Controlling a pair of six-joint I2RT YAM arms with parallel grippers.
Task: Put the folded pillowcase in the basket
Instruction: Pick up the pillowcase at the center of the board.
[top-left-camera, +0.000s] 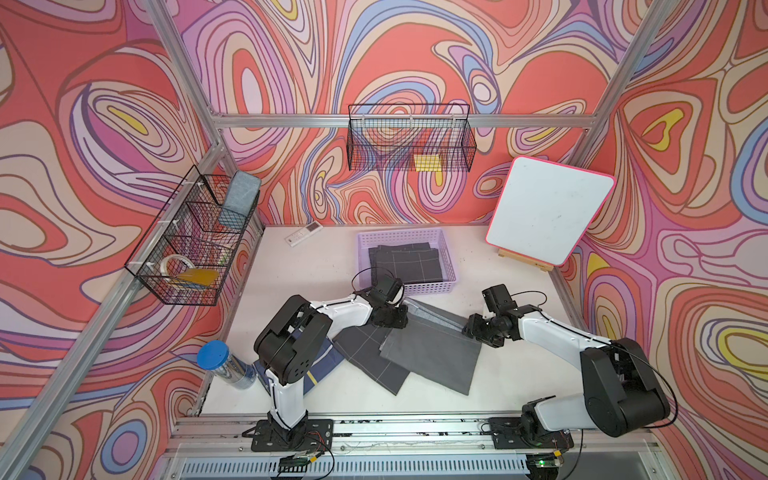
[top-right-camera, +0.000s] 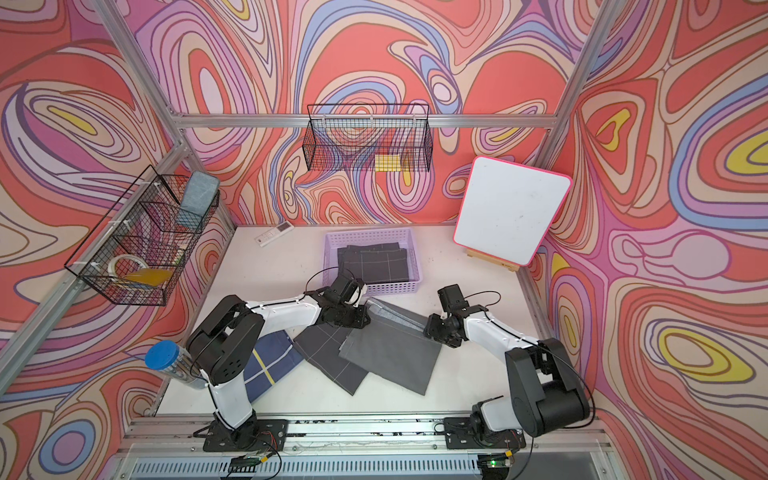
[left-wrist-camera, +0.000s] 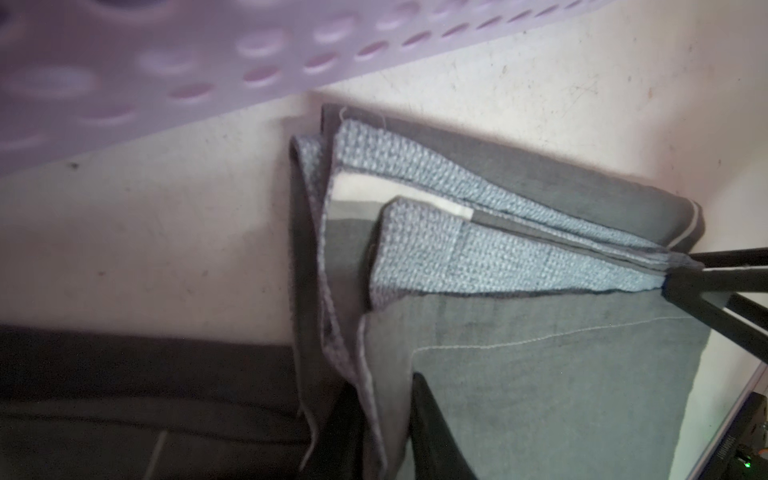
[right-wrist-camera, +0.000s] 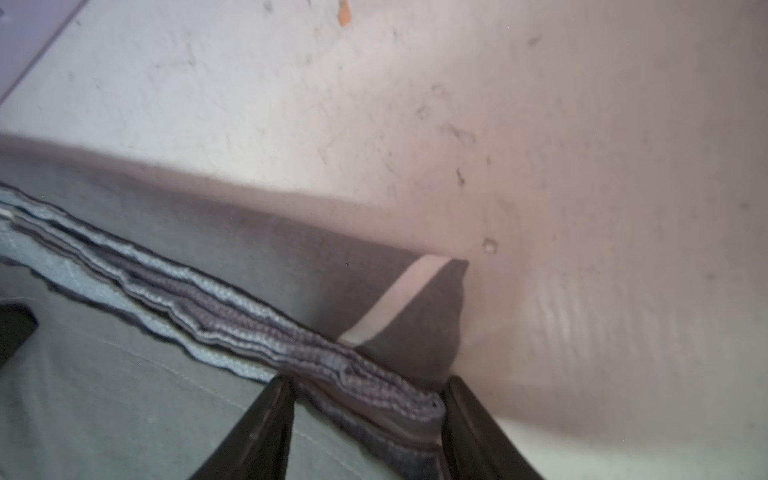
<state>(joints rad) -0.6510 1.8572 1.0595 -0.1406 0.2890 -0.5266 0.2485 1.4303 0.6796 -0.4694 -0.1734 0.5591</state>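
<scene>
In both top views the folded grey pillowcase (top-left-camera: 432, 353) (top-right-camera: 390, 357) lies on the desk (top-left-camera: 519, 374) just in front of the lilac basket (top-left-camera: 409, 286), left jaws at its far left corner, right jaws at its right corner. The left wrist view shows the left jaws closed on the layered edge, near the basket wall. The right wrist view shows the right jaws gripping the stacked hem

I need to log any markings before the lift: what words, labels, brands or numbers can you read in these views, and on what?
No text reads clearly in any view.
Remote control: button markings, too small to read.
Whiteboard: small mark on its lower edge, too small to read.
Black part at the edge of the left wrist view: pale lettering, blurred, unreadable.
</scene>
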